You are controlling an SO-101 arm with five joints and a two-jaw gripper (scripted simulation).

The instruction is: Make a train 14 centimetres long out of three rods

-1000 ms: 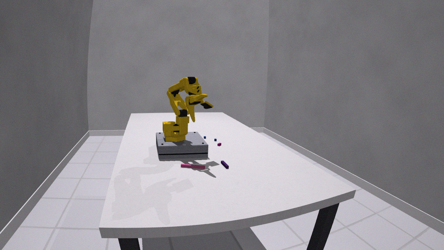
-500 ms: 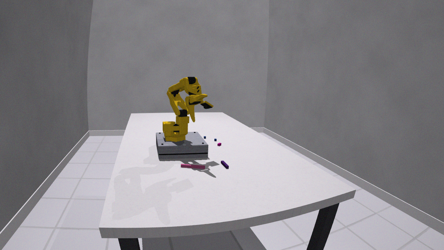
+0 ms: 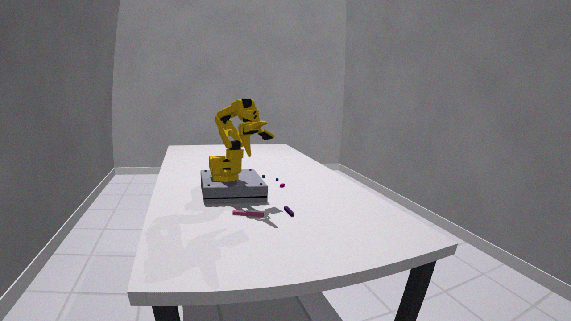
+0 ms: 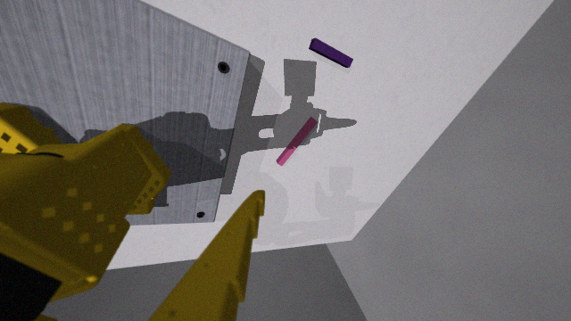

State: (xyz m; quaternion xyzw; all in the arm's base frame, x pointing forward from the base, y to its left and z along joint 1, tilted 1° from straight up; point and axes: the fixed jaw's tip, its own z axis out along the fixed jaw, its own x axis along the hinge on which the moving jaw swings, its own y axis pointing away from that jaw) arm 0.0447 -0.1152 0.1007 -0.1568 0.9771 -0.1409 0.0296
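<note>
The yellow arm (image 3: 229, 131) is folded up high over its grey base (image 3: 259, 191), which sits on the white worktop (image 3: 359, 239). The tool (image 3: 259, 141) hangs in the air above the base, well above every rod. Its jaws are spread wide apart and nothing is between them. In the wrist view one pointed yellow finger (image 4: 232, 250) sticks up from the bottom, and the chunky yellow part of the tool fills the lower left corner. The pink rod (image 3: 247, 213) lies flat on the worktop, far below the tool and just past the front edge of the base. The arm's dark shadow falls across one end of it. The purple rod (image 3: 289, 211) lies flat too, below the tool and off to the side of the pink rod, near it but not touching it. The two do not make a line; they point different ways. In the wrist view the pink rod (image 4: 296, 141) is near the middle and the purple rod (image 4: 331, 53) is higher up. A small magenta rod (image 3: 281, 185) lies beside the base, below the tool and apart from the long rods. Two tiny blue rods (image 3: 276, 179) (image 3: 263, 175) lie close by it, nearer the base. None of the rods touch.
</note>
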